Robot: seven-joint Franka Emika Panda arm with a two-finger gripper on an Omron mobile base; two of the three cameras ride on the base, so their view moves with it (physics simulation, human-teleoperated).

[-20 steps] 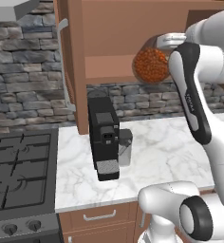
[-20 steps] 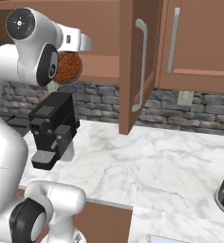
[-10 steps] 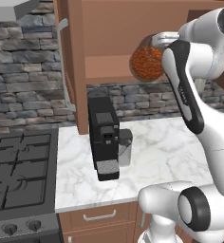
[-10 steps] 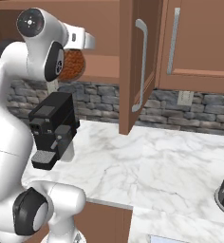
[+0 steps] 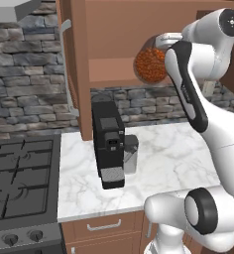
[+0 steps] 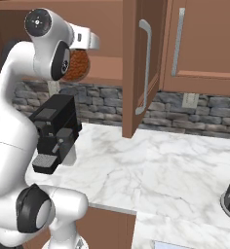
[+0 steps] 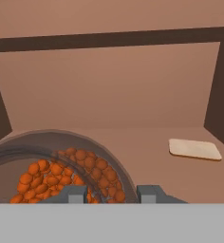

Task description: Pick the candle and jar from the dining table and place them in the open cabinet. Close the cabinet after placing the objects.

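Gripping the jar, tool inside cabinet

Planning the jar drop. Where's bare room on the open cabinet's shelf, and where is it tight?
In the hand view the cabinet shelf floor is bare across the middle, between the jar at lower left and a flat tan piece near the right wall. The back is bare too. It is tight at the right by that piece, and at the front left where the gripper holds the jar.
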